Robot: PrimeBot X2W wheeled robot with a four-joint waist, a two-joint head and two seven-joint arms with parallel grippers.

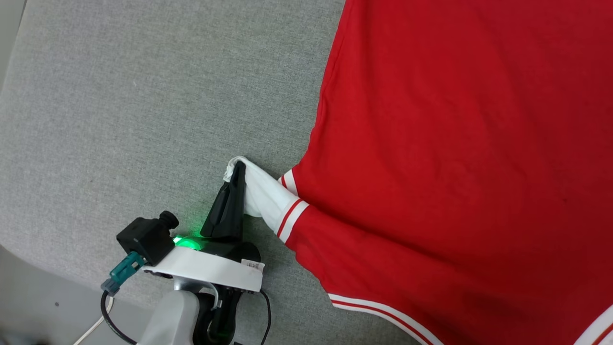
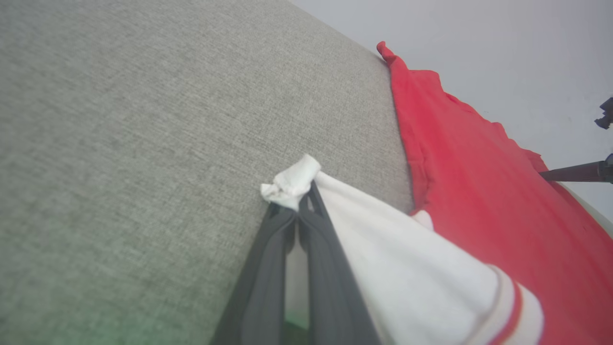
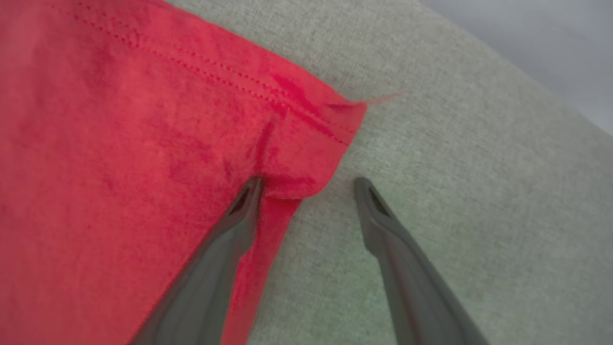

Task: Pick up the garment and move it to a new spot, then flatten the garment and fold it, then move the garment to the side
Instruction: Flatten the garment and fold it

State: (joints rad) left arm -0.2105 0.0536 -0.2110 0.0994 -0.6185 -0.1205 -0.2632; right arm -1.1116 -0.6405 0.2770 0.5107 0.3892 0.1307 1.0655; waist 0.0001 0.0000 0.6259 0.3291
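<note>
The garment (image 1: 455, 143) lies spread over the right half of the head view, red side up, on a grey fabric worktop (image 1: 143, 120). Its striped trim (image 1: 383, 311) runs along the lower right of that frame. A white sleeve (image 1: 263, 196) with a red-and-white cuff sticks out from the garment's left edge toward the centre of the frame.

The left tool (image 1: 238, 167) rises from the lower left of the head view and is closed on the tip of that sleeve. In the left wrist view its two dark fingers (image 2: 268, 268) meet at the centre of the frame, with a small wad of white cloth pinched between their tips and bunching just beyond them. The rest of the sleeve drapes off to the lower right of that view. A green light (image 1: 189, 242) glows on the wrist below the fingers.

In the right wrist view the right tool (image 3: 309, 182) stands wide open and holds nothing. Its finger on the frame's left rests on the red cloth beside a stitched corner (image 3: 335, 115) of the garment. Its finger on the right is over bare worktop, just beside the cloth's edge.
</note>
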